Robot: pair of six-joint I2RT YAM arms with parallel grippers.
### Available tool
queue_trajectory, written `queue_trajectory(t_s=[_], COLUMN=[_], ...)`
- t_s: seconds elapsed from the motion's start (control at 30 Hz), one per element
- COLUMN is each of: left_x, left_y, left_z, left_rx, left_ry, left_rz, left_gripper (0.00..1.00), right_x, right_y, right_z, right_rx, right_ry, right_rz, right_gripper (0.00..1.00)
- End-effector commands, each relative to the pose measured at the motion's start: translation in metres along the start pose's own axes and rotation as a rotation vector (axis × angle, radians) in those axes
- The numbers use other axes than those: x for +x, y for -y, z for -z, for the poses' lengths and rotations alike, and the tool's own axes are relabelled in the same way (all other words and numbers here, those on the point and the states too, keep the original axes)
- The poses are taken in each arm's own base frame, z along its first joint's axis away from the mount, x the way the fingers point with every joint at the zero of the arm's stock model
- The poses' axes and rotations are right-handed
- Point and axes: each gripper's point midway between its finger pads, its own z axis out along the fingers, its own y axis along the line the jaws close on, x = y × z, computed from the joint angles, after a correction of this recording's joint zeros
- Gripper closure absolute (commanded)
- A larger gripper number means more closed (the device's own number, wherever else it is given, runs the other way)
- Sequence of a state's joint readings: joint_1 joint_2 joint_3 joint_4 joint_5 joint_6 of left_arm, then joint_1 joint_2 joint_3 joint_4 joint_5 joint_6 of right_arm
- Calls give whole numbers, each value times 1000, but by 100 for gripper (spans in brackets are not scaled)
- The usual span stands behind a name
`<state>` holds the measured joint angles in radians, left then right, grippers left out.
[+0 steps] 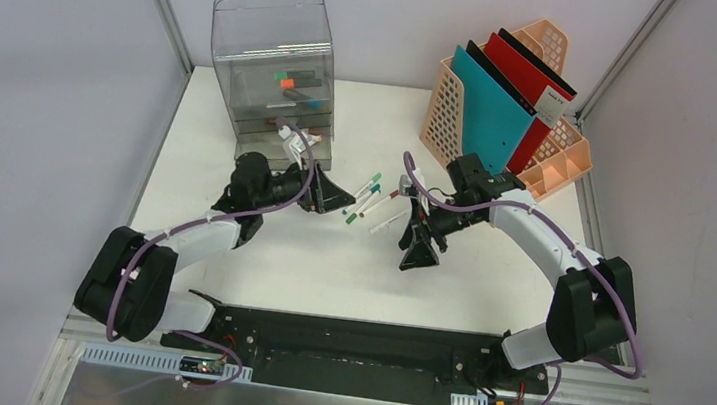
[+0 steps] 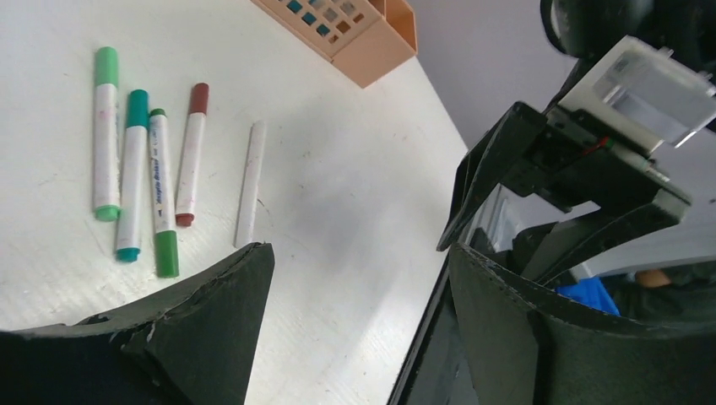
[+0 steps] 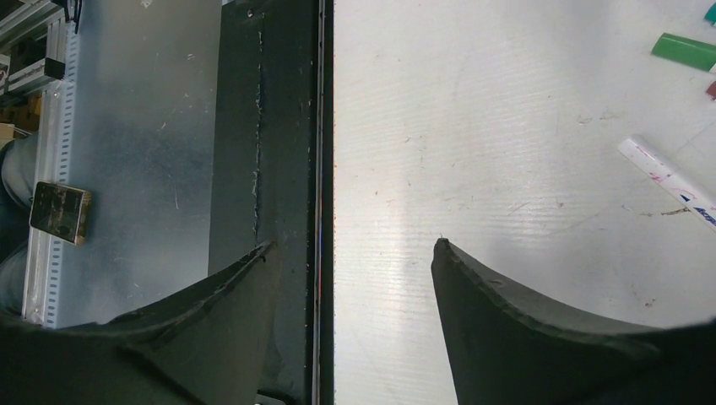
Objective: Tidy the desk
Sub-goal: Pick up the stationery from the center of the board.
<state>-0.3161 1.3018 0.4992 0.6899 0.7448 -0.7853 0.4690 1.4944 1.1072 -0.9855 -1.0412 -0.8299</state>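
- Your left claw (image 1: 340,199) is spread wide and empty, well above the worktop (image 1: 327,270), just beside 5 markers (image 2: 133,169).
- Your right claw (image 1: 419,254) stands wide too, holding nothing, pointing more sideways than down near the worktop's middle.
- The worktop lies under both claws, with a black rail (image 1: 349,347) at its near edge.

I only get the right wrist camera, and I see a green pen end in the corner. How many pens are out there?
Observer: Five pens lie close together, side by side, near the middle of the desk.
Operator: Is there somewhere to put them?
Observer: A clear plastic box stands at the back left of the desk, with coloured things inside it.
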Motion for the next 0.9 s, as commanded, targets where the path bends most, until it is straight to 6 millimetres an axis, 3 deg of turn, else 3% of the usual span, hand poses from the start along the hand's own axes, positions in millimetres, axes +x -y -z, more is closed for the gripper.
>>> queue_trajectory(t_s=[0.0, 0.13, 0.47, 0.87], left_x=[15, 39, 66, 91], left_y=[-5, -7, -28, -64], left_z=[-18, -36, -77, -109], left_rx=[-82, -135, -292, -451], left_ry=[-93, -192, -370, -537], left_rz=[-171, -242, -383, -480], left_gripper=[22, 20, 21, 46], right_x=[-19, -18, -18, -18], right_y=[-3, -3, -3, -2], right_z=[10, 10, 11, 12], right_rx=[30, 31, 37, 44], right_ry=[30, 28, 26, 25], right_rz=[104, 104, 108, 113], right_gripper=[31, 31, 31, 31])
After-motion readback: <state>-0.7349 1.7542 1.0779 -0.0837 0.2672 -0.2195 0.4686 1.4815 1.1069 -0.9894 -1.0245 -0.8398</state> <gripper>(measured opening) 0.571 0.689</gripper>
